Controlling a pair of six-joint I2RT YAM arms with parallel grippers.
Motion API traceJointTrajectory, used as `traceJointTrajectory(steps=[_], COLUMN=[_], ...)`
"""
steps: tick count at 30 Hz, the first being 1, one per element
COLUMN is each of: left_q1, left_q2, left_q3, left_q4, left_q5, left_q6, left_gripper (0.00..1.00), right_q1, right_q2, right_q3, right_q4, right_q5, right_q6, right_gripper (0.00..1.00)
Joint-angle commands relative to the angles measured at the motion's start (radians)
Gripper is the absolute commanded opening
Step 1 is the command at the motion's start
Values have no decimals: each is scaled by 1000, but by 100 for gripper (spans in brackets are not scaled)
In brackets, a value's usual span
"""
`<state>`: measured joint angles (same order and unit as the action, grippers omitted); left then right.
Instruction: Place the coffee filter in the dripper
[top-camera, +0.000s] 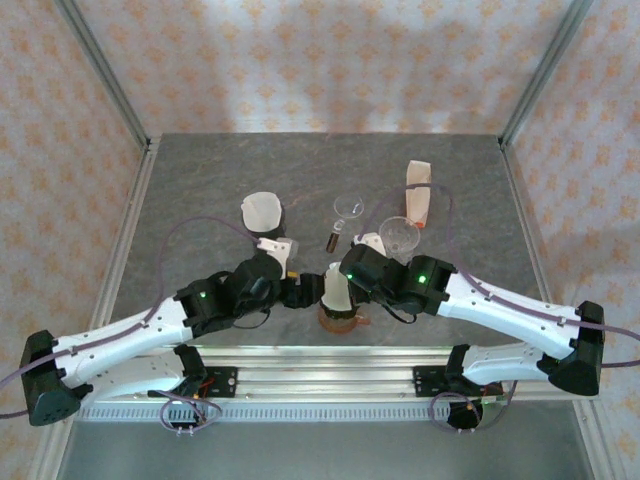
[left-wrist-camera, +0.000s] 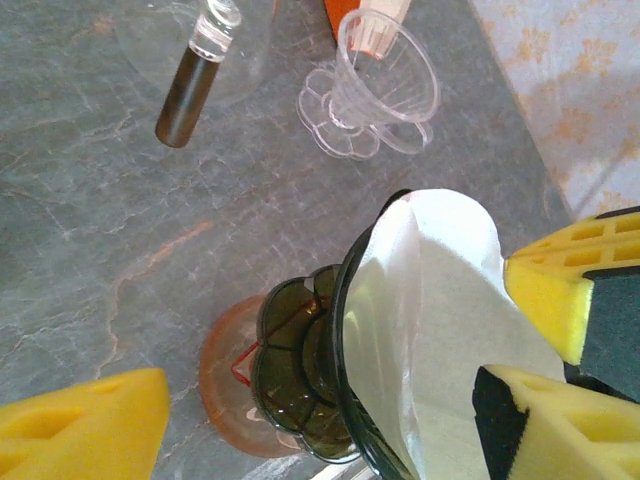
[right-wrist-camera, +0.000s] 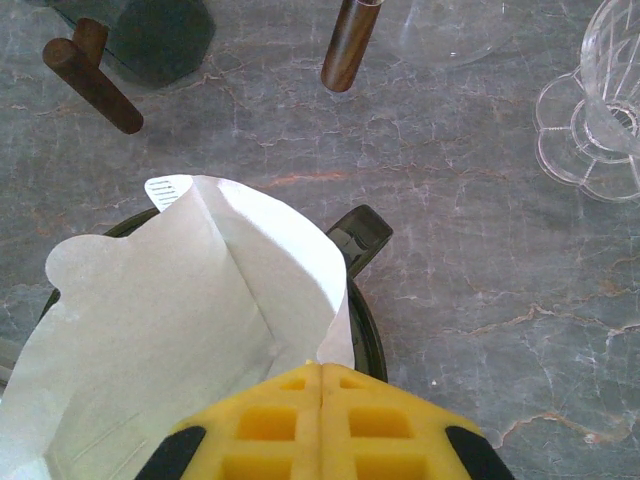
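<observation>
The white paper cone filter (right-wrist-camera: 180, 330) sits in the mouth of the dark green glass dripper (left-wrist-camera: 300, 350), its top standing well above the rim. The right gripper (right-wrist-camera: 320, 385) is clamped tight on the filter's upper edge, yellow foam pads (right-wrist-camera: 265, 425) pressed together. The left gripper (top-camera: 303, 296) stands wide apart on either side of the dripper, and its near pad is not touching it. The dripper rests on a round orange cup (left-wrist-camera: 225, 375) on the grey marbled table (right-wrist-camera: 480, 200). Further back stand a clear plastic dripper (left-wrist-camera: 375, 85) and a dark brown tube (left-wrist-camera: 187, 95).
</observation>
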<state>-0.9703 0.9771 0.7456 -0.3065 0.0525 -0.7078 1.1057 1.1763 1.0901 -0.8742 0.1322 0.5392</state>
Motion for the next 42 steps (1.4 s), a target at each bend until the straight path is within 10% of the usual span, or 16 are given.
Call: traceJointTrajectory(steps=[1, 17, 28, 42], left_q1=[1, 5, 5, 4], left_q2=[40, 74, 63, 46], left_q3=[19, 0, -14, -37], left_q4=[34, -21, 12, 19], left_q5=[29, -22, -6, -15], left_q6=[23, -18, -25, -30], left_gripper=[81, 55, 62, 63], right_q1=[7, 8, 8, 8], right_q2=[-8, -21, -79, -60], right_q3=[-10, -23, -29, -97], right_q4=[-13, -19, -18, -46], right_q5=[33, 41, 18, -4], right_q6=[13, 32, 64, 110], right_gripper=[0, 2, 55, 61])
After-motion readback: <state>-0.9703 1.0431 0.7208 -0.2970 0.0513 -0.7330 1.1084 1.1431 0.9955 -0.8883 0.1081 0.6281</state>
